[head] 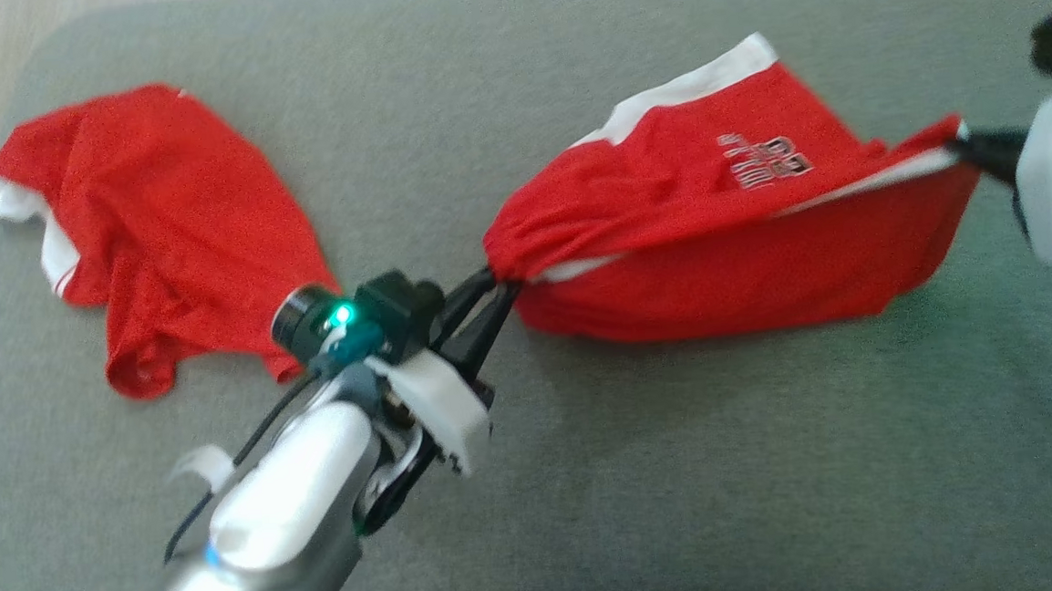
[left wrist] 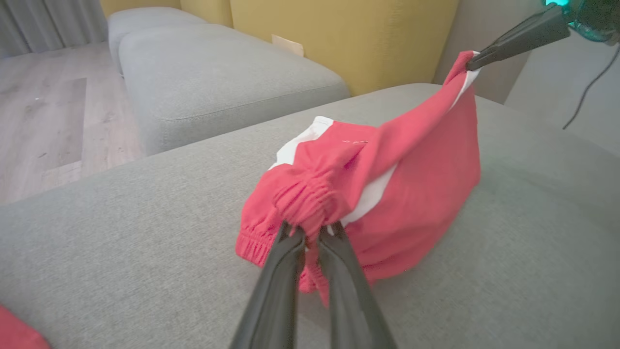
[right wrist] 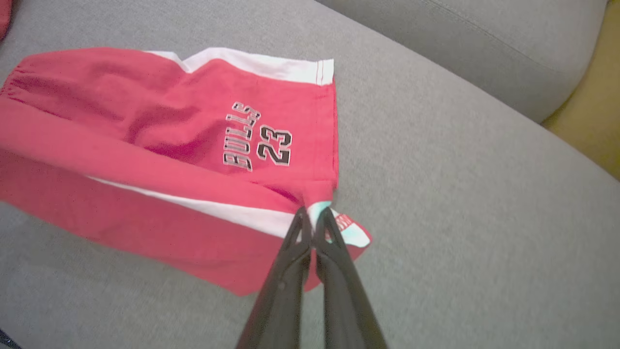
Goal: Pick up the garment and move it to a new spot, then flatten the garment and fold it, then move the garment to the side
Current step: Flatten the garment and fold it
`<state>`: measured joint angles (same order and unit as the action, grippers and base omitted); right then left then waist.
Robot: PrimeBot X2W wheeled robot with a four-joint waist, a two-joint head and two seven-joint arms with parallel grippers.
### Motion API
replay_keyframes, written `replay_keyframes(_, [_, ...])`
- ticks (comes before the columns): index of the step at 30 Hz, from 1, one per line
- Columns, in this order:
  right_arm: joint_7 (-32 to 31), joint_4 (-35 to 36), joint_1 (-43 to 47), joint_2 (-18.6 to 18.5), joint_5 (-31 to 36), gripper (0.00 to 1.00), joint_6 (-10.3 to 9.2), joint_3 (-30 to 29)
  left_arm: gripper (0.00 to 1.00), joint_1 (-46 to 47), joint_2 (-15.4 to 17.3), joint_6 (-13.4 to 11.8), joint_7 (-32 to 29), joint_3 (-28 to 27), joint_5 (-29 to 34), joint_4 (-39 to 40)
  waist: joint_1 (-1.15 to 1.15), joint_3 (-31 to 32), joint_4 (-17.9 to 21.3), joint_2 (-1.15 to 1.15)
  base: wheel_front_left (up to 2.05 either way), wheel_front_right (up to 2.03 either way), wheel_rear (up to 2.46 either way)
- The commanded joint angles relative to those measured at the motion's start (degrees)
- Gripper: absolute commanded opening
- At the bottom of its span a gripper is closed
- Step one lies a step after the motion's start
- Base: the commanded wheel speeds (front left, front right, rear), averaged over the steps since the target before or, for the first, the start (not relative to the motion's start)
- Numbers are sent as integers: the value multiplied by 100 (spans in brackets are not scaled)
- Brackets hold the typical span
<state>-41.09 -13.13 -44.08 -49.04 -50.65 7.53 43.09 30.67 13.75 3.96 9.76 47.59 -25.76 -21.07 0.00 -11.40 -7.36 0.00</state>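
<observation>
The garment (head: 713,220) is a pair of red shorts with white side stripes and "BULLS 23" printed on one leg (right wrist: 169,121). It hangs stretched between both grippers, sagging onto the grey cushion. My left gripper (head: 498,288) is shut on the gathered elastic waistband (left wrist: 312,230). At the far right my right gripper (head: 960,146) is shut on the hem corner (right wrist: 315,213). In the left wrist view the right gripper (left wrist: 472,63) lifts that corner above the rest of the garment (left wrist: 416,184).
A second red garment (head: 165,217) lies crumpled at the left of the grey cushion (head: 683,469), behind my left arm. Beyond it stand another grey cushion seat (left wrist: 208,72), a yellow sofa backrest and wooden floor (left wrist: 43,116).
</observation>
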Motion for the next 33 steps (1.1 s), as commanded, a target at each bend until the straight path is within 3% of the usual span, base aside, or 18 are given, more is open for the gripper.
replay_keyframes(1, [-33, 48, -159, -78, 78, 0, -4, -112, 0, 333, 44, 4, 55, -228, 40, 96, 0, -321, -301, 0, 0, 0, 0])
replay_keyframes(8, [-130, -608, -1049, 225, 408, 0, -4, -10, 0, 953, -347, 106, 172, -175, 57, -428, 0, -808, -688, 0, 0, 0, 0])
replay_keyframes(14, [8, -962, -1685, 235, 665, 0, -4, 456, 0, 1411, -585, 165, 256, -171, 42, -915, 0, -1156, -868, 0, 0, 0, 0])
replay_keyframes(32, [1088, -1835, -2937, 336, 739, 0, -4, 1957, 0, 2212, -1025, 202, 506, -269, -109, -2053, 0, -1676, -905, 0, 0, 0, 0])
replay_keyframes(33, [1148, -1882, -2980, 350, 709, 0, -4, 2019, 22, 2232, -1034, 199, 510, -271, -110, -2086, 0, -1690, -899, 0, 0, 0, 0])
